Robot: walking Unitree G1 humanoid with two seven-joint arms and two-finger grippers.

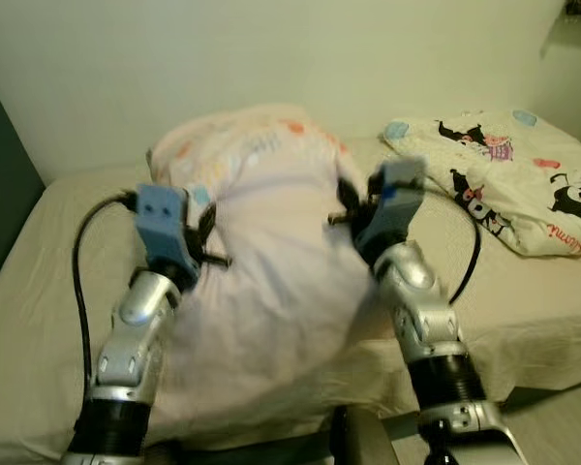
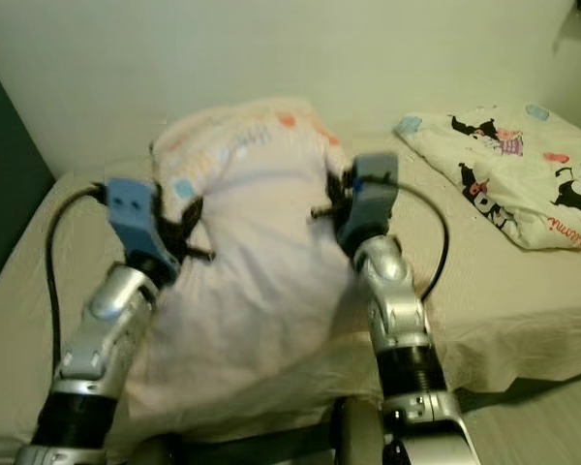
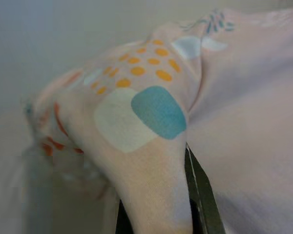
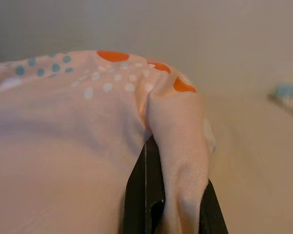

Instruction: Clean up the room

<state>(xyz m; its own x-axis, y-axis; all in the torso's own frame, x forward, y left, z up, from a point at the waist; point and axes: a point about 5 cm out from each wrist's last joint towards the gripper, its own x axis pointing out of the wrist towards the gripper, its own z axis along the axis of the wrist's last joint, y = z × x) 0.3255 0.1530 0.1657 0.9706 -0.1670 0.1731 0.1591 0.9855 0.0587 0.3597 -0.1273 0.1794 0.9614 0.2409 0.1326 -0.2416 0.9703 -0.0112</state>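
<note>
Carrying the pink pillow (image 1: 271,262) over the bed (image 1: 48,252), we are pinching it on both sides: left gripper (image 1: 205,242) closed on a fold at its left edge, right gripper (image 1: 347,208) closed on a fold at its right edge. It is hanging between the arms above the bed's near edge. We are judging it should go toward the wall-side edge, beside the cartoon pillow (image 1: 523,184) at the far right corner; keeping both pinches level and releasing together.
</note>
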